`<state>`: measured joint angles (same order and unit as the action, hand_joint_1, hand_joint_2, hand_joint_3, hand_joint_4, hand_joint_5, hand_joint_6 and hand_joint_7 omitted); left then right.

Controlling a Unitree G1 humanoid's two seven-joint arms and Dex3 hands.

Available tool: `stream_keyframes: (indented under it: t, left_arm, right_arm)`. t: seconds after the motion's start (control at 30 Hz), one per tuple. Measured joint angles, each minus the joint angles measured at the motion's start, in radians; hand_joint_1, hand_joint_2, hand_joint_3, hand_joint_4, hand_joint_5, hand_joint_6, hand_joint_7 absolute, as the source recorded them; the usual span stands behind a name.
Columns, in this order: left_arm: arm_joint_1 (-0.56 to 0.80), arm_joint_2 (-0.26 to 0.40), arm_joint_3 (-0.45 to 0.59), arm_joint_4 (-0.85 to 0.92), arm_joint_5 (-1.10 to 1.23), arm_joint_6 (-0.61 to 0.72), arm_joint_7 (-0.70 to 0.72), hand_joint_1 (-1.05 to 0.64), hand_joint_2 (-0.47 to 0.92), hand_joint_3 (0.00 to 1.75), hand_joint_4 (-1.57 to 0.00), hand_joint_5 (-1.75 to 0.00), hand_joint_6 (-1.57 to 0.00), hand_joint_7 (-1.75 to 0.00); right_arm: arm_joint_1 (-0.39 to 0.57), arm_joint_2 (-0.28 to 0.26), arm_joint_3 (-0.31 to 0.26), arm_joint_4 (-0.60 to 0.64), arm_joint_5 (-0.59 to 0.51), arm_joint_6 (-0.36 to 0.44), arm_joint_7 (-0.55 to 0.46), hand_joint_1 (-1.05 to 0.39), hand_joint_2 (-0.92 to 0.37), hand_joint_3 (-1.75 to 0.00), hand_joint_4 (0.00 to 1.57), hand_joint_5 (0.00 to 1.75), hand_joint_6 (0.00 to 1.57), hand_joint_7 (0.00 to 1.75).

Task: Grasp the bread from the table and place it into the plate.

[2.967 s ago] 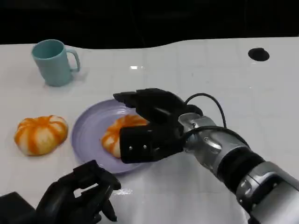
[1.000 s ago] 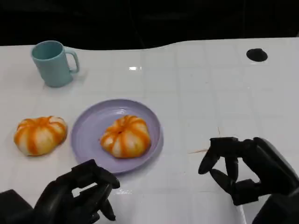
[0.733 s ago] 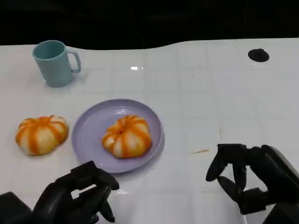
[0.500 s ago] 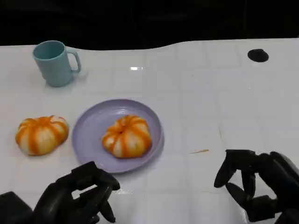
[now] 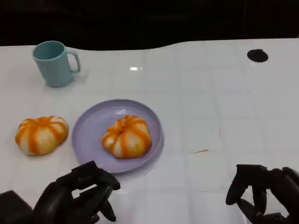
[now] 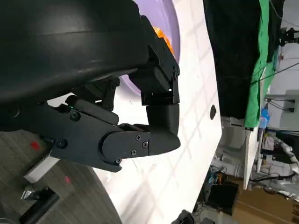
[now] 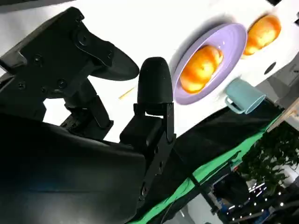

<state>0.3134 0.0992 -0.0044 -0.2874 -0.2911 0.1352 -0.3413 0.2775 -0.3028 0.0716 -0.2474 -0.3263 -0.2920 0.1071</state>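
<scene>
One orange-striped bread (image 5: 126,136) lies on the lilac plate (image 5: 91,128) at the table's middle. A second bread (image 5: 41,135) of the same look sits on the table just left of the plate. My right hand (image 5: 264,193) is low at the near right edge, well away from the plate, holding nothing, its fingers loosely bent and nearly closed. At the near left, in front of the plate, my left hand (image 5: 77,196) holds nothing either. The right wrist view shows the plate (image 7: 229,46), the bread (image 7: 202,68) on it and the other bread (image 7: 264,31) beyond my right hand (image 7: 93,107).
A teal mug (image 5: 54,62) stands at the far left, behind the loose bread. A small black round mark (image 5: 258,55) is at the far right of the white table. A thin sliver (image 5: 199,151) lies right of the plate.
My right hand has let go of the bread on the plate and drawn back to the near right edge. The left hand, breads, plate and mug have stayed put.
</scene>
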Motion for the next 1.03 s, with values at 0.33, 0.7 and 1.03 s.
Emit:
stream_keyframes:
  t: [0.33, 0.7, 1.03]
  left_arm:
    - [-0.008, 0.0, 0.001, 0.002, -0.009, 0.005, 0.0, -0.47, 0.92, 0.41, -0.72, -1.6, -0.73, -1.19]
    - [-0.009, 0.001, 0.005, 0.011, -0.009, 0.003, -0.001, -0.46, 0.92, 0.41, -0.72, -1.61, -0.73, -1.19]
    - [-0.016, 0.006, 0.012, 0.033, -0.011, -0.002, -0.01, -0.46, 0.92, 0.39, -0.72, -1.61, -0.74, -1.19]
  right_arm:
    - [-0.001, 0.011, 0.001, 0.041, -0.017, -0.019, -0.045, -0.04, -0.34, -1.25, 0.97, 1.75, 0.85, 1.36]
    - [-0.016, 0.025, 0.004, 0.071, -0.037, -0.043, -0.064, -0.03, -0.31, -1.27, 0.97, 1.75, 0.87, 1.34]
    - [-0.027, 0.036, 0.008, 0.09, -0.037, -0.06, -0.07, -0.02, -0.29, -1.27, 0.97, 1.75, 0.88, 1.32]
